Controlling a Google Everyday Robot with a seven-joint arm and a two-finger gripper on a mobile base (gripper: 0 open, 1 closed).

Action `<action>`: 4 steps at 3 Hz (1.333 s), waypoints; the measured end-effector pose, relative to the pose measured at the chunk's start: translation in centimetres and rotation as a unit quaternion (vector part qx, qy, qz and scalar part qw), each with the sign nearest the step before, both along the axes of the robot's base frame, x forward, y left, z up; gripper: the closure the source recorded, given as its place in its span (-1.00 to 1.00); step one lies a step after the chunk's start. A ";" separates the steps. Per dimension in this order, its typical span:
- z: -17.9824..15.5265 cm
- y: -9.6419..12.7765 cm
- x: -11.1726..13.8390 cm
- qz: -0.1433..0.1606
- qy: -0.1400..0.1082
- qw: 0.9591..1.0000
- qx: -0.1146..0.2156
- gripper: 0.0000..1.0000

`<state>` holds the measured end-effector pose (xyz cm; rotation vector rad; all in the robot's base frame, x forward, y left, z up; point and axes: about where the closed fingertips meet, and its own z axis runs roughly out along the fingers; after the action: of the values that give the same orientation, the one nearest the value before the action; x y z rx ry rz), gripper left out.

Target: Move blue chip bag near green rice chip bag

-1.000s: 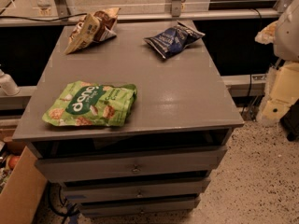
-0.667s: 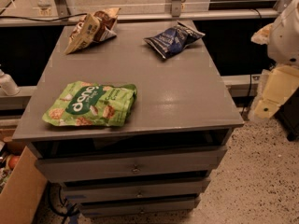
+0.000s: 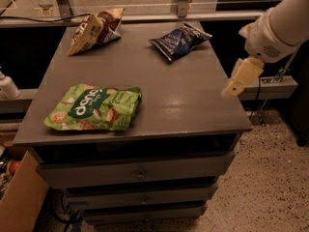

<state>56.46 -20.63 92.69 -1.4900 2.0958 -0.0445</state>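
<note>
The blue chip bag (image 3: pixel 179 41) lies crinkled at the far right of the grey cabinet top (image 3: pixel 159 88). The green rice chip bag (image 3: pixel 95 108) lies flat at the near left of the same top. My gripper (image 3: pixel 232 87) hangs off the white arm at the right edge of the cabinet top, well in front of and to the right of the blue bag, touching neither bag. It holds nothing that shows.
A tan-and-brown snack bag (image 3: pixel 94 28) lies at the far left of the top. The cabinet has drawers (image 3: pixel 140 173) below. A rail (image 3: pixel 145 18) runs behind it. A cardboard box (image 3: pixel 19 202) stands on the floor at the lower left.
My arm and gripper have swung left and downward, from beside the cabinet to over its right edge. The bags have not moved.
</note>
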 end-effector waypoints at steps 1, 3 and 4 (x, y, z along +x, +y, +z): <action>-0.8 0.4 6.4 -0.012 -0.017 0.999 0.046 -1.00; -0.7 1.2 12.9 -0.032 -0.033 0.993 0.112 -1.00; -1.9 1.4 14.5 -0.047 -0.037 0.990 0.127 -1.00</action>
<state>70.92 -19.26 90.78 -1.2204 2.0261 0.1255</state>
